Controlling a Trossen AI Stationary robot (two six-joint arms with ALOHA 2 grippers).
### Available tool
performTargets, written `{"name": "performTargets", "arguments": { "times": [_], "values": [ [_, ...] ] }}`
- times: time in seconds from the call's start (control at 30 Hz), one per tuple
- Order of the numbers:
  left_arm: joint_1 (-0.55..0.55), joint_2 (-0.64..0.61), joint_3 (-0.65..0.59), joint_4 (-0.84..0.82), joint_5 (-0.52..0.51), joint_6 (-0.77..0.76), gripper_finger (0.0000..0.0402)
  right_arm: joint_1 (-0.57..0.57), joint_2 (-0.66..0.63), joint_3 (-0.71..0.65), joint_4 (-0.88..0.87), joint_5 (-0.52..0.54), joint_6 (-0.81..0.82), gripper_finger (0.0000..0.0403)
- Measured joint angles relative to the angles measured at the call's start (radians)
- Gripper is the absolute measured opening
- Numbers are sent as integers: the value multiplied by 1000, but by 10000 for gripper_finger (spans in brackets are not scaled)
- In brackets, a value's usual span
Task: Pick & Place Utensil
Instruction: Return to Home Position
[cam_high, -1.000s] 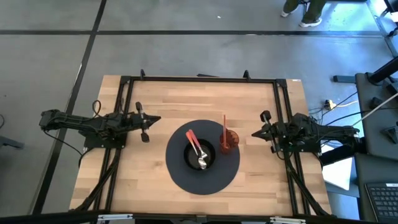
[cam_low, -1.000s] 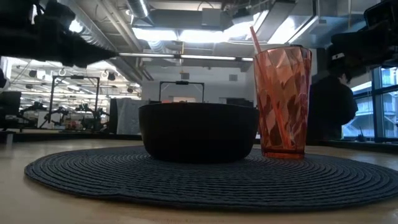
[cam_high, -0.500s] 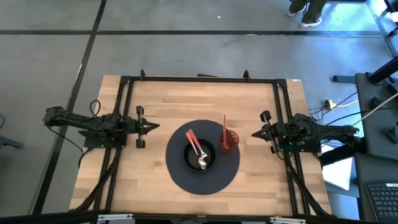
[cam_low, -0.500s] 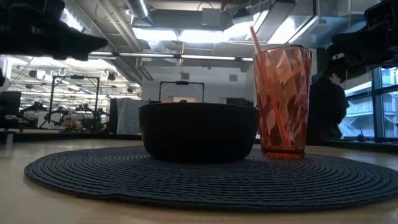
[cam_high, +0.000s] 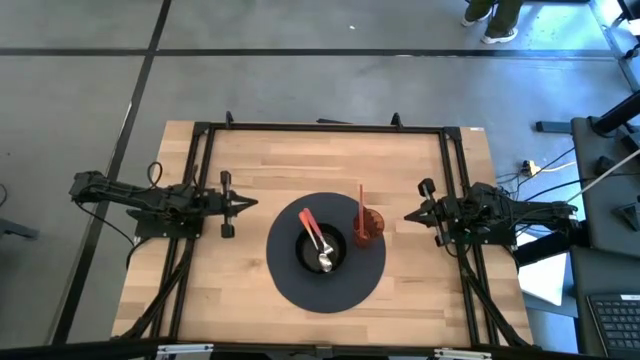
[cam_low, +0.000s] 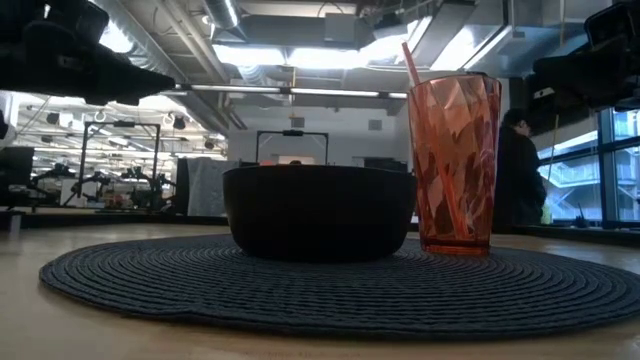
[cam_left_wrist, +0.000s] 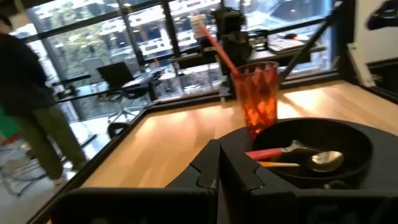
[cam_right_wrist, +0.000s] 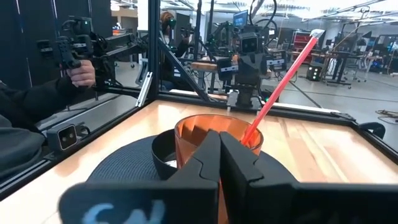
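Tabletop (cam_high: 300, 160) centre holds utensils (cam_high: 318, 242) in the bowl (cam_low: 318, 212); left gripper (cam_high: 243, 203) and right gripper (cam_high: 410, 215) flank it, closed and empty; I'd retract level, clear of the cup (cam_low: 452, 165).

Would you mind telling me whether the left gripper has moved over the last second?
Yes, slightly. From above, the left gripper has slid a little toward the table's edge at the picture's bottom, staying left of the placemat.

Bare table (cam_high: 260, 160) surrounds the mat (cam_high: 290, 285). Central obstacles: black bowl (cam_low: 318, 215), and tall orange cup (cam_low: 452, 170) with straw (cam_high: 361, 200) just right of it.
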Motion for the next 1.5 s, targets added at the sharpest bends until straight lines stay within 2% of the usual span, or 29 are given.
{"name": "performTargets", "arguments": {
  "times": [0.23,0.4,0.53,0.67,0.9,1.5],
  "values": [
    [0,0,0,1,-72,-30,3,0,0,0,0,0,13,20],
    [0,0,0,0,-93,-22,3,0,0,0,0,0,13,12],
    [0,0,0,-4,-95,-16,4,0,0,0,0,-2,13,4],
    [0,0,0,-4,-95,-15,4,0,0,0,19,-36,14,12],
    [0,0,0,-4,-96,-14,4,0,0,0,39,42,13,25],
    [0,0,0,-4,-96,-13,4,0,1,0,30,44,17,25]
  ]
}}
